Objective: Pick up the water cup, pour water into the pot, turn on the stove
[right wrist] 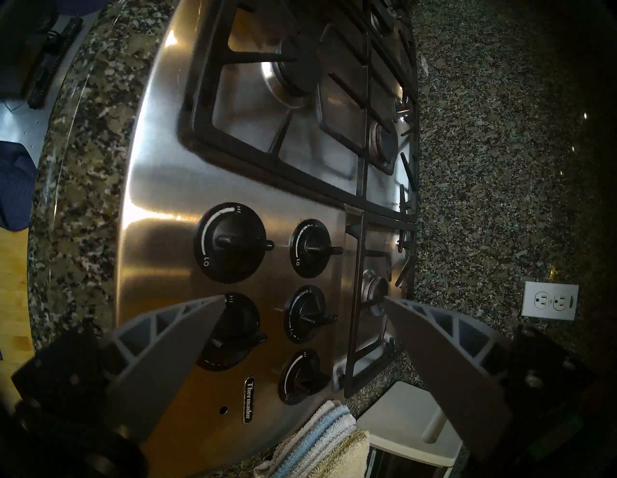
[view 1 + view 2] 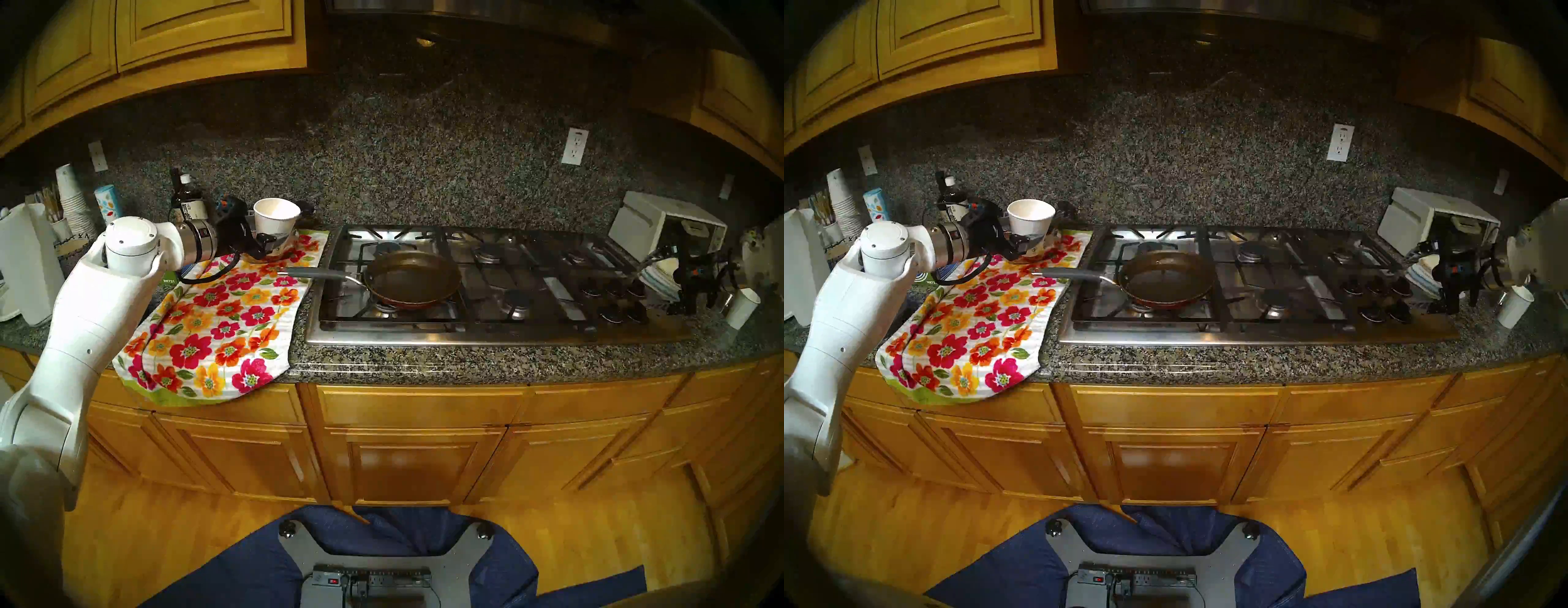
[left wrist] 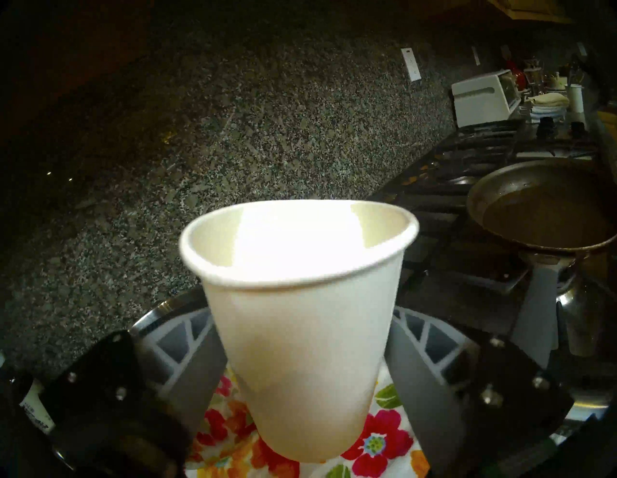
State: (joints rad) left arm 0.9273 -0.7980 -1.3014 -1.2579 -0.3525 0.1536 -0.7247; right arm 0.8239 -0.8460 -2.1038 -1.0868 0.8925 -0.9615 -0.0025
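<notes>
The left end effector (image 3: pixel 302 360) is clamped on the lower body of the water cup (image 3: pixel 300 320), one finger (image 3: pixel 197 360) on each side, the cup upright with its rim level. The grip sits low on the taper, probably so the mouth stays clear for pouring. In the head view the cup (image 2: pixel 276 220) hangs at upper left of the frame, over the far end of the flowered towel (image 2: pixel 220 322) on the counter (image 2: pixel 466 361), and left of the stove (image 2: pixel 488 288). The pan (image 2: pixel 412 278) rests on the front left burner, its grey handle pointing toward the cup, so the approach runs along the handle.

The right end effector (image 1: pixel 302 300) stands wide and empty above the cluster of knobs (image 1: pixel 307 317), seemingly staged for the ignition step.

The left wrist view shows the finger contact and a wet-looking sheen in the pan (image 3: pixel 544 213); glare hides the cup's contents. The head views show neither. Only the right wrist view shows the knob markings. Only the head views show both arms' relation to the stove.
</notes>
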